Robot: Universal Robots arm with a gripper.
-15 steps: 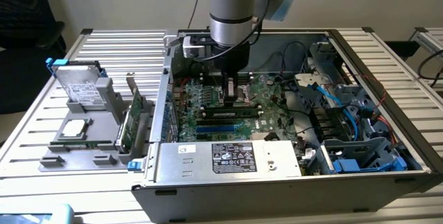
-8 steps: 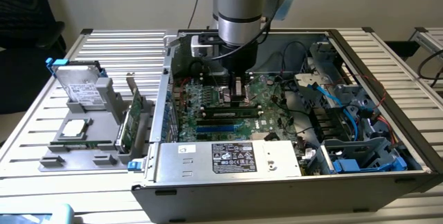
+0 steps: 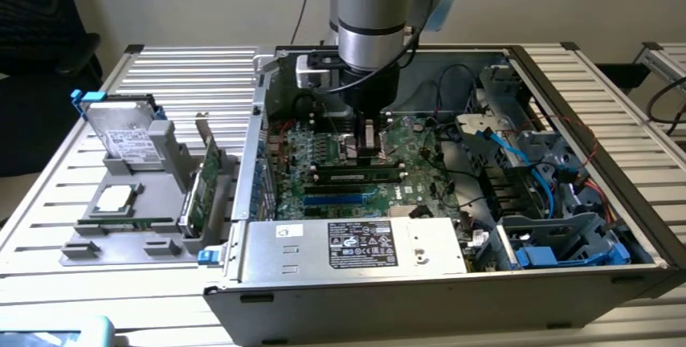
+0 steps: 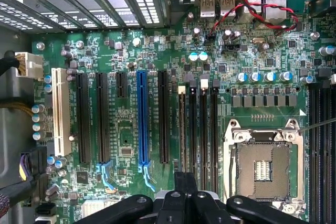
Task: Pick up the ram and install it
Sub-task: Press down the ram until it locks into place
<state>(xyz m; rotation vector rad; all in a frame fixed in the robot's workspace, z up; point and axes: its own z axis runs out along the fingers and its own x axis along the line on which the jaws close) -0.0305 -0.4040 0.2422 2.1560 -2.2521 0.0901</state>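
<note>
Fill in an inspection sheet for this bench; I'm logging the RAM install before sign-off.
Surface: slatted metal table carrying an open computer case.
Job's things: ram lying along the motherboard slots, under the gripper.
Clutter: grey parts holder with a hard drive and an expansion card.
Grippers: gripper shut, down at the ram.
Cables: blue cables; red and black wires.
Surroundings: a dark chair and a pale wall behind the table.

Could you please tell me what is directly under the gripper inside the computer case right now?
The gripper, shut, stands over the green motherboard. The ram lies along a slot just below its fingertips. Whether the fingertips touch the ram is hidden by the gripper itself.
</note>
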